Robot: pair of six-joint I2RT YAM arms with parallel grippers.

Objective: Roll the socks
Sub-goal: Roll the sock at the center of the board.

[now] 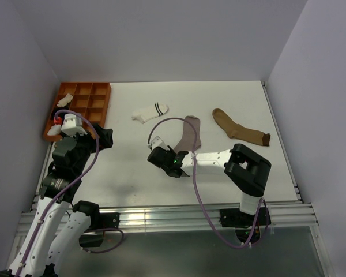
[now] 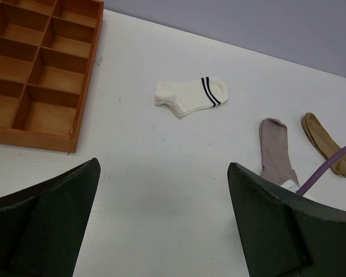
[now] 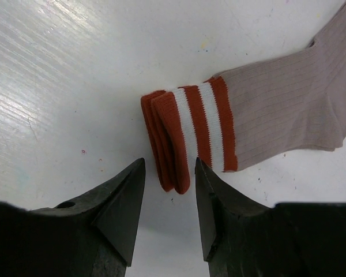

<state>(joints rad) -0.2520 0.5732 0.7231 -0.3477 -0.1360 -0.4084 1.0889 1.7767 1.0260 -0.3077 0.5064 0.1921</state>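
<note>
Right gripper (image 3: pixel 170 163) sat half-spread astride the folded red-striped cuff of the grey sock (image 3: pixel 282 109) (grip unclear), mid-table, left gripper (image 2: pixel 164 166) hung wide apart, empty, white striped sock (image 2: pixel 190 96) and tan sock (image 1: pixel 236 131) lay beyond.

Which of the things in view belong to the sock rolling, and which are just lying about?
For the job:
short white sock with dark stripes
grey sock with red-striped cuff, cuff end folded over
tan sock with dark cuff

Lying about:
wooden compartment tray
white bundle in one of the tray's far compartments
</note>
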